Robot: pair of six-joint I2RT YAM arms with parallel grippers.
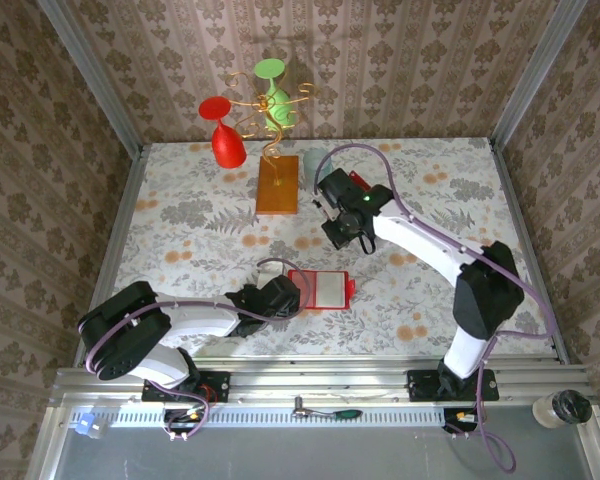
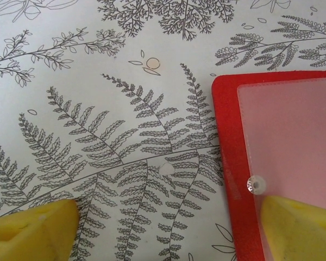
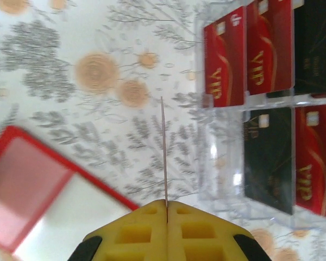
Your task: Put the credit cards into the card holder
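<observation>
Yellow pads of my right gripper sit nearest the lens, clenched flat together on a card that I see only edge-on. It is a thin line running straight out from the fingertips, up the right wrist view, with its faces turned left and right. Whether that edge is its long or short one I cannot tell. Its far end hangs over the flowered cloth, between the holder at lower left and the clear stand at right. The holder lies open and flat, pale inside up within a red border. In the top view its long axis runs left to right across the near half of the table. In the stand more cards sit in two tiers, red and dark ones side by side, faces toward the lens and long axes running up the view. My left gripper is spread wide and grasps nothing. It straddles the holder's left border, one finger over the pale inside just beside the snap and the other over bare cloth; whether either touches I cannot tell. Farther back stands a wire ornament on an orange base, with a red goblet and a green goblet at its wires.
</observation>
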